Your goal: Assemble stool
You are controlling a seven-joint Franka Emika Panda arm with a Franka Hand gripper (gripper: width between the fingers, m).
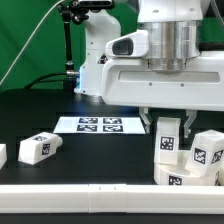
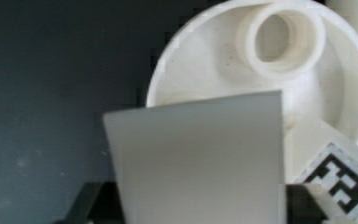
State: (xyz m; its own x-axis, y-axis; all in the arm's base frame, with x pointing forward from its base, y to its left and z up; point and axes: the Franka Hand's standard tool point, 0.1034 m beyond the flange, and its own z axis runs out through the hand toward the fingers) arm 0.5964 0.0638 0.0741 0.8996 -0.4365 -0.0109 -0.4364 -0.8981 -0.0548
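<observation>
My gripper (image 1: 168, 124) hangs at the exterior view's right, shut on a white block leg (image 1: 168, 136) with a black-and-white tag. In the wrist view this leg (image 2: 201, 150) fills the middle, with dark fingers (image 2: 99, 200) pressed on both of its sides. The round white seat (image 2: 247, 75) lies just beyond it, showing a round socket hole (image 2: 282, 38) and a tag (image 2: 345, 182). In the exterior view the seat (image 1: 184, 176) sits low under the held leg, partly hidden. A second leg (image 1: 207, 150) stands beside it. A third leg (image 1: 35, 148) lies at the left.
The marker board (image 1: 97, 124) lies flat behind the parts. A long white rail (image 1: 90, 205) runs along the front edge. Another white piece (image 1: 2, 155) shows at the far left edge. The robot's base (image 1: 95, 60) stands at the back.
</observation>
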